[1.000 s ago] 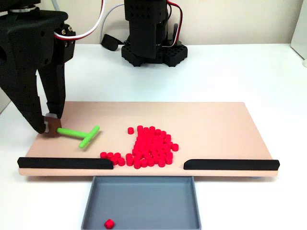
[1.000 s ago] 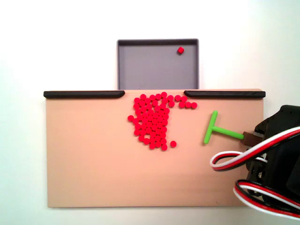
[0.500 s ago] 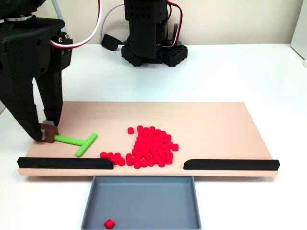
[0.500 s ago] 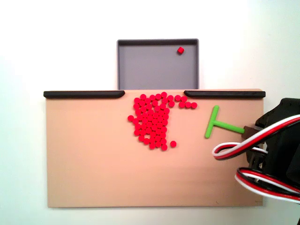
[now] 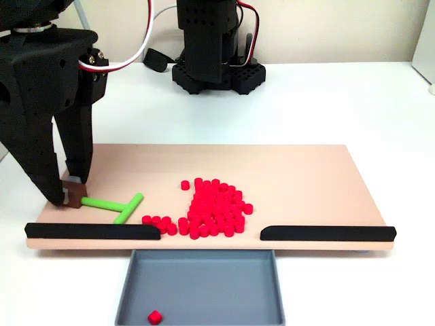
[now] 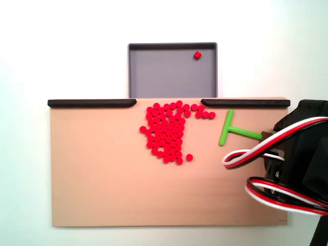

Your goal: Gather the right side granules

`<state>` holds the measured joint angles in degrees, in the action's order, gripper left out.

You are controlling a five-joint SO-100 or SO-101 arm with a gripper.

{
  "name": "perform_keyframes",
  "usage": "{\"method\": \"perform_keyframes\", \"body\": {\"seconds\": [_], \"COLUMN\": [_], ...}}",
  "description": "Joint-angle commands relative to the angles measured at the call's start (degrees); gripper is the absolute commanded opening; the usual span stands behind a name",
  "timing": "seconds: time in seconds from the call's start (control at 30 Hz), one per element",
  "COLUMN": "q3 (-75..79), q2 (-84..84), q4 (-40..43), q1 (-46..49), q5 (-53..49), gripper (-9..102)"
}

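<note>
The granules are small red cylinders heaped (image 5: 212,209) (image 6: 169,132) near the middle of the tan board (image 5: 299,176) (image 6: 102,174), by the gap between the black rails. One red granule (image 5: 155,316) (image 6: 197,55) lies in the grey tray (image 5: 204,285) (image 6: 159,72). A green T-shaped stick (image 5: 115,204) (image 6: 231,130) lies flat on the board. My gripper (image 5: 71,193) (image 6: 268,137) is shut on a brown block at the end of the stick's stem, at the board's left end in one fixed view and its right end in the other.
Two black rails (image 5: 92,231) (image 5: 327,233) line the board's tray-side edge, leaving a gap over the tray. The arm's black base (image 5: 216,68) stands behind the board on the white table. Red, white and black cables (image 6: 266,154) loop over the arm.
My gripper has carried the green stick toward the rail edge of the board. The stick's crossbar now sits close to the nearest row of granules. The pile has not moved.
</note>
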<state>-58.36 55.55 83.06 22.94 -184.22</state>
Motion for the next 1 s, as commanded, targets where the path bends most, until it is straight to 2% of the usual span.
{"method": "perform_keyframes", "body": {"seconds": [0.0,0.97], "q3": [1.8,-0.2], "q2": [0.1,0.4], "q4": [0.2,0.5], "q1": [-0.8,-2.0], "q5": [-30.5,-27.2], "gripper": [0,0]}}
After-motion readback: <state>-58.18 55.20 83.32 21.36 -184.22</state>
